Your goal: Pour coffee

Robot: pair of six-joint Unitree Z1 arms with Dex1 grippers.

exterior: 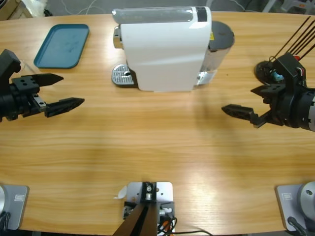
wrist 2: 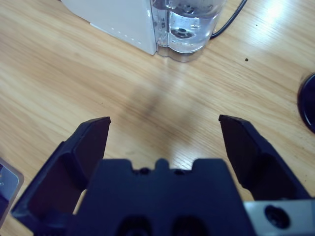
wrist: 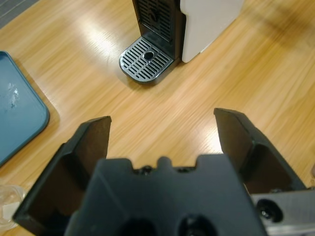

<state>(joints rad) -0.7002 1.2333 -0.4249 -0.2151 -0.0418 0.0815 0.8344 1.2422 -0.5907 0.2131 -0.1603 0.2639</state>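
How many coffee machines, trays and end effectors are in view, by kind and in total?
Big white plastic coffee machine: 1
Teal rectangular plastic tray: 1
Black two-jawed end effectors: 2, the left end effector and the right end effector
Total: 4

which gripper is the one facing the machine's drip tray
The left gripper, at the table's left side. Its wrist view looks straight at the metal drip tray; the right gripper faces the clear water tank at the machine's other end instead.
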